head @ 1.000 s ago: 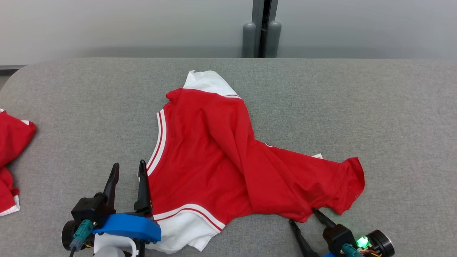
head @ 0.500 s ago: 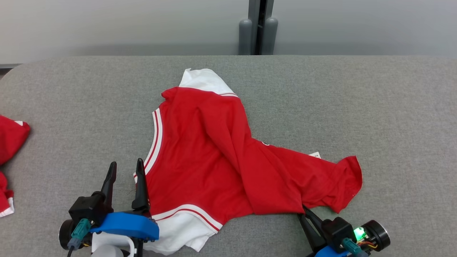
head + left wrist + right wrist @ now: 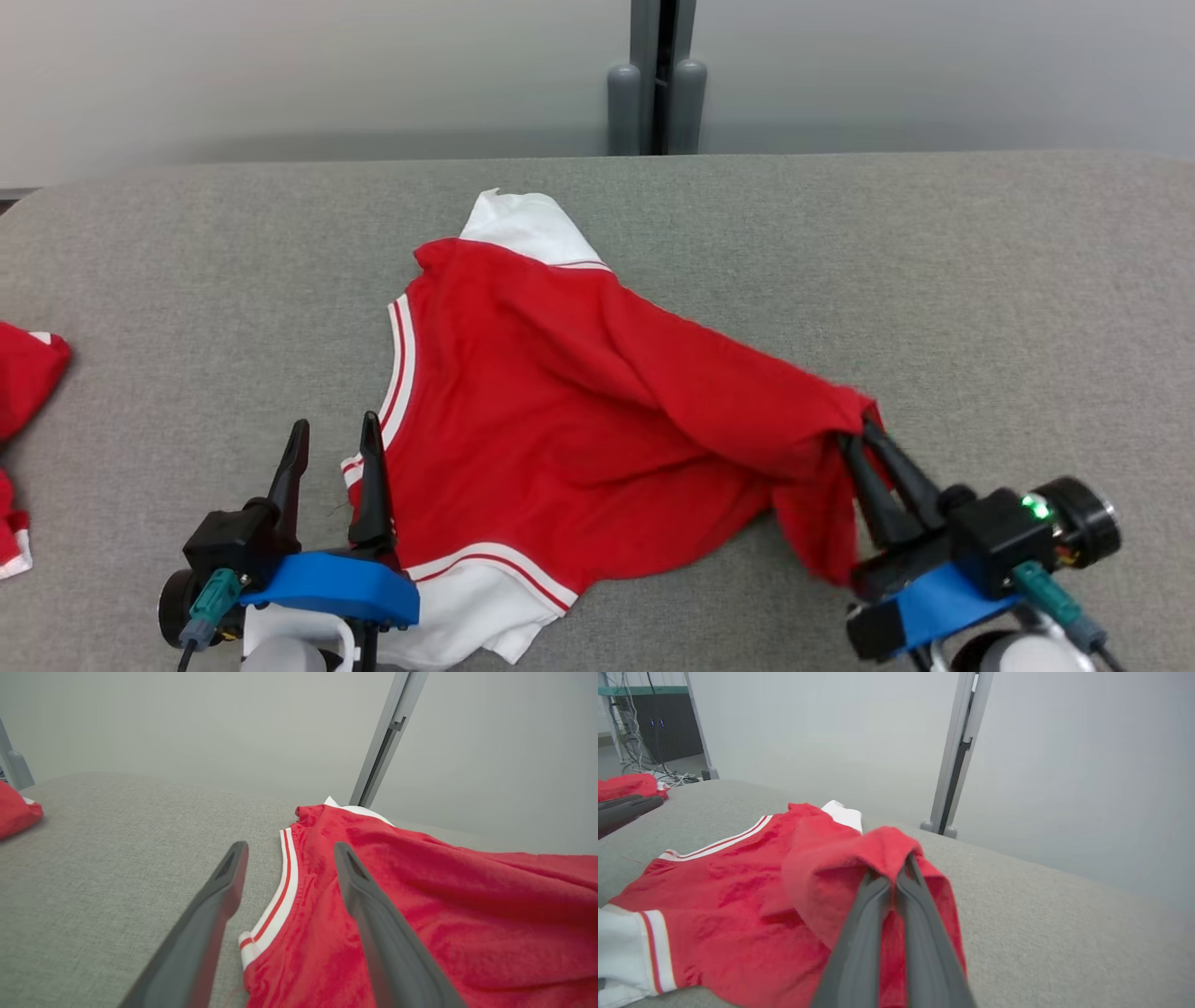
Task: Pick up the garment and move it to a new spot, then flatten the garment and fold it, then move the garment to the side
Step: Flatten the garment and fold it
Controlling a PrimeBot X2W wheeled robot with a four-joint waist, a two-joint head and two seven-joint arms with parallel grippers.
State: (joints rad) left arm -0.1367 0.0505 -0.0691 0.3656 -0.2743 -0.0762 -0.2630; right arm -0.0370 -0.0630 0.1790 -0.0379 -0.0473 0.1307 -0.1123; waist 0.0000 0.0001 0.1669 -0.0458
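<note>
1. The red knit garment with white striped trim (image 3: 560, 401) lay across the middle of the grey fabric-covered surface (image 3: 980, 280), with one white sleeve at the bottom of the head frame and another at the top centre.
2. My right fingers (image 3: 901, 471) were clenched on a bunched red corner at the lower right of the frame. That corner stood raised off the surface, with loose cloth hanging below the pinch.
3. My left fingers (image 3: 373, 476) stood released and spread at the lower left. In the left wrist frame the striped edge ran up between them, and one finger was over red cloth. I could not tell whether they touched it.
4. I judged the step in hand to be the flattening. With only one corner gripped, a pull would have dragged the body along the surface, so I wanted the left fingers lowered onto the striped edge and closed before any pull.
5. After that I would have drawn both sides apart, slowly and evenly, because the right pinch looked to be on folded cloth that might slip.
6. I would have chosen the final spot well apart from the second red garment (image 3: 28, 373) at the left edge of the frame.
</note>
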